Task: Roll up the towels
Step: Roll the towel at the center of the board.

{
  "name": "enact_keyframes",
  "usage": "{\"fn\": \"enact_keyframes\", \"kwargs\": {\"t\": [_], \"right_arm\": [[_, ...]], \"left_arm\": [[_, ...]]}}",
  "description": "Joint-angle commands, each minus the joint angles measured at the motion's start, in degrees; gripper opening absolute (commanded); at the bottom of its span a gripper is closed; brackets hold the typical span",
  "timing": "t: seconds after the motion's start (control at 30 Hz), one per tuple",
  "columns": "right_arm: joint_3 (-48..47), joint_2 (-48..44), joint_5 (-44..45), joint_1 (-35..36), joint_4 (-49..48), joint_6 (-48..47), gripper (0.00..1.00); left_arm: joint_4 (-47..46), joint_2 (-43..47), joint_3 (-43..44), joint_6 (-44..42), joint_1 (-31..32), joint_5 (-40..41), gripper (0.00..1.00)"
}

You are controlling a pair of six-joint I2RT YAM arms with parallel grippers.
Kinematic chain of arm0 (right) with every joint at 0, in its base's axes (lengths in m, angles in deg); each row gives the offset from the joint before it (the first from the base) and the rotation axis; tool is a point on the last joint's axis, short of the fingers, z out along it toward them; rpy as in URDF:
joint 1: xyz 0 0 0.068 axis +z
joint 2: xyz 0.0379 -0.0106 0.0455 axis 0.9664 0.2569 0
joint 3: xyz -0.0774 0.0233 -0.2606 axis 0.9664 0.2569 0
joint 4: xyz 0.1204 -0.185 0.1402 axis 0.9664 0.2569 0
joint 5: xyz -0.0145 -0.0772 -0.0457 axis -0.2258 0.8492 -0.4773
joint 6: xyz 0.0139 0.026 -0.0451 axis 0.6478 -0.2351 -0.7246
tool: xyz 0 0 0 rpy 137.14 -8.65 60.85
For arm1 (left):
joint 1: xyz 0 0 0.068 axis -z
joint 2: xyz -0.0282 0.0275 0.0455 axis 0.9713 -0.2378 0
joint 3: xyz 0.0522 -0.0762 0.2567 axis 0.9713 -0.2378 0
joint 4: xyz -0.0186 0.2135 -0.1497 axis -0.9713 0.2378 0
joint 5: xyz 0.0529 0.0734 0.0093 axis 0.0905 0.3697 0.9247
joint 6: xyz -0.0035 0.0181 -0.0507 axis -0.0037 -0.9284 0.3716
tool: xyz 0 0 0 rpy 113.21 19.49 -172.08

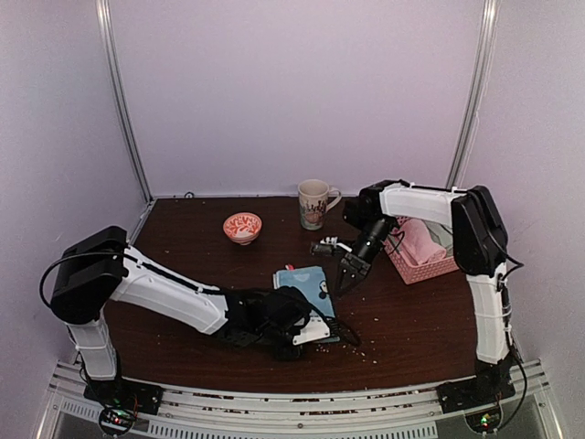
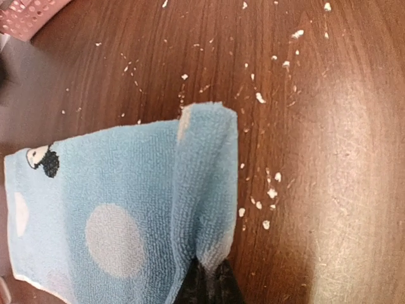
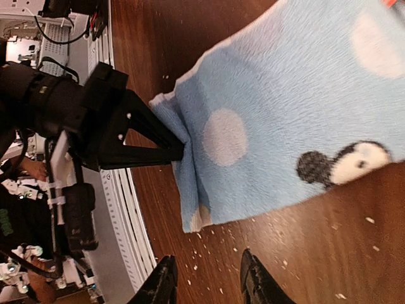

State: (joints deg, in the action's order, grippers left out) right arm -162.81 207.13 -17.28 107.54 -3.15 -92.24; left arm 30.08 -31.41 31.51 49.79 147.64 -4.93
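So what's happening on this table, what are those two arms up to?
The left tool is shut on one edge of a blue towel lying on the table, pinching up a fold. The right tool hangs open beside the towel, holding nothing. A pink towel sits in the basket at the right.

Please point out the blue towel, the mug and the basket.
blue towel (image 2: 120, 202): left wrist view, its flat middle.
mug (image 1: 313, 203): top view, its side.
basket (image 1: 426, 269): top view, its front wall.
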Motion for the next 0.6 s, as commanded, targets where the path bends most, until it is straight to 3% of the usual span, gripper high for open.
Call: {"fn": "enact_keyframes", "kwargs": {"t": [0.0,0.17,0.3,0.37,0.47,0.57], "right_arm": [[-3.8,-9.8,2.3,-3.2,-0.8,-0.8,0.34],[-3.6,-20.0,-1.4,-5.6,-3.3,-3.6,0.35],[1.4,-27.6,-5.9,-5.1,-0.5,-14.3,0.40],[6.1,-31.8,-4.4,-3.1,-1.0,-18.7,0.43],[9.6,-36.0,1.0,0.9,-3.6,-17.0,0.41],[12.6,-39.0,2.1,3.4,-6.2,-15.5,0.41]], "left_arm": [[10.5,-1.8,2.6,5.2,-3.5,-14.6,0.00],[16.8,-4.6,9.1,11.2,-10.9,-30.7,0.00],[22.6,-9.1,15.0,13.4,-14.8,-41.0,0.00],[24.3,-11.2,17.2,15.4,-16.4,-46.1,0.00],[25.1,-14.4,19.2,19.4,-19.0,-54.8,0.00],[25.1,-16.8,20.1,22.8,-20.7,-57.9,0.00]]}}
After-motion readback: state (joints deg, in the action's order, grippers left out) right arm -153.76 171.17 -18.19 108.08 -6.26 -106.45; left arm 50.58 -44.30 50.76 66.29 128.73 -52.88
